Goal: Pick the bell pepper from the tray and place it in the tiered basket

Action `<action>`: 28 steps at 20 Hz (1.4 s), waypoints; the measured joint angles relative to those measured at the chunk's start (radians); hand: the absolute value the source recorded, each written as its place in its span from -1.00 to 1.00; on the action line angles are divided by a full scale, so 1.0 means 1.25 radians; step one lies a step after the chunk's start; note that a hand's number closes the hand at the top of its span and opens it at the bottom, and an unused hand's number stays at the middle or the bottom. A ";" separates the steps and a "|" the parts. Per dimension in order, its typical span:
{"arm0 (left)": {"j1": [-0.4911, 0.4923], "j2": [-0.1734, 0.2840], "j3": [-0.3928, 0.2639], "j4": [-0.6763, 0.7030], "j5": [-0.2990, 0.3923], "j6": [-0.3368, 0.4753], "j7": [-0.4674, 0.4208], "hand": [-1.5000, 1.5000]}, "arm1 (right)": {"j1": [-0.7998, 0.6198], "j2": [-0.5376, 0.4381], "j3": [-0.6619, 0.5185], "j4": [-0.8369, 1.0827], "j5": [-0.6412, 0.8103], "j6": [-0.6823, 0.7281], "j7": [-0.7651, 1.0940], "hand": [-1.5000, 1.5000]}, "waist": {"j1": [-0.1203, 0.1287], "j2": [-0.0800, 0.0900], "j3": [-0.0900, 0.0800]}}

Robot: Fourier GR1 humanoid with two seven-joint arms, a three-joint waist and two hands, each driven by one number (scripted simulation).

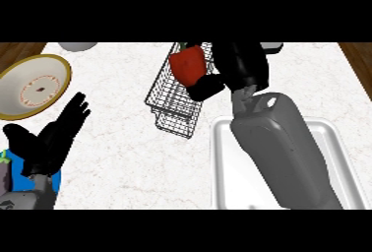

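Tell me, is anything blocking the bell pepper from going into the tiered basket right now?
Nothing visible does. The right hand holds the red bell pepper directly over the wire tiered basket, and no object shows between them. The white tray lies behind the arm, off to the side.

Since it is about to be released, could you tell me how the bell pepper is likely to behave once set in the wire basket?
The bell pepper looks rounded and glossy, so it may roll or slip. The tiered basket is open wire, which should probably cradle it.
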 measured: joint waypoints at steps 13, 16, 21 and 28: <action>-0.004 -0.026 0.011 0.018 -0.025 -0.020 -0.014 0.00 | -0.080 0.016 0.042 0.282 0.009 -0.174 -0.054 1.00 | 0.003 0.001 0.000; 0.002 -0.024 0.019 0.009 -0.018 -0.031 -0.006 0.00 | -0.094 0.017 0.051 0.351 0.013 -0.238 -0.083 1.00 | 0.005 0.002 0.000; -0.007 -0.031 0.017 0.006 -0.026 -0.028 0.004 0.00 | -0.115 0.017 0.048 0.427 -0.003 -0.371 -0.131 1.00 | 0.009 0.003 0.000; -0.007 -0.045 0.014 0.012 -0.042 -0.029 -0.009 0.00 | -0.195 0.017 0.044 0.576 -0.081 -0.467 -0.206 -1.00 | 0.013 0.004 0.000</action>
